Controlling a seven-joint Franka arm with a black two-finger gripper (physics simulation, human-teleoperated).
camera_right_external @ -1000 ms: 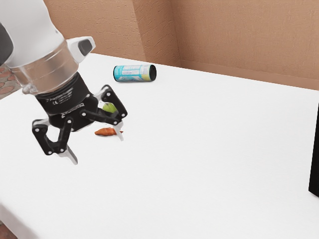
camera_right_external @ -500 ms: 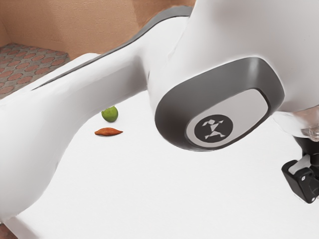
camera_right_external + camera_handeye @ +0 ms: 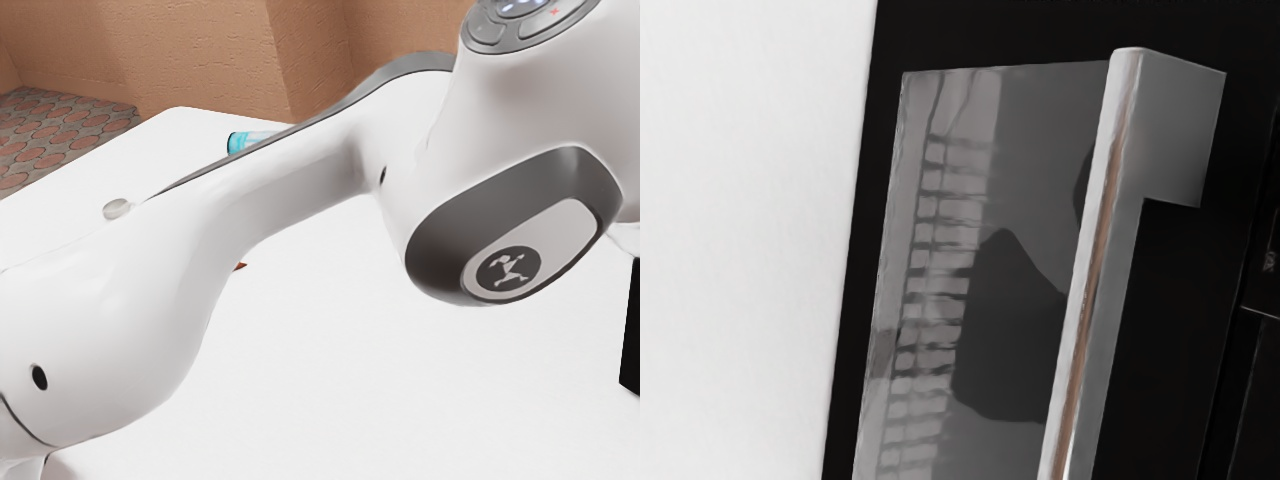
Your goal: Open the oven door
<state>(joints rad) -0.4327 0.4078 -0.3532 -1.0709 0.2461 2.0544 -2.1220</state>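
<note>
Facing the oven (image 3: 1170, 320), contents hidden, I can't tell the end effector's state.

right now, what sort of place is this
Possibly a kitchen, judging by the oven door with its metal handle, the white table and the tiled floor.

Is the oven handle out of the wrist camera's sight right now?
No: the wrist view shows the silvery handle running alongside the glossy window of the black oven door.
</note>
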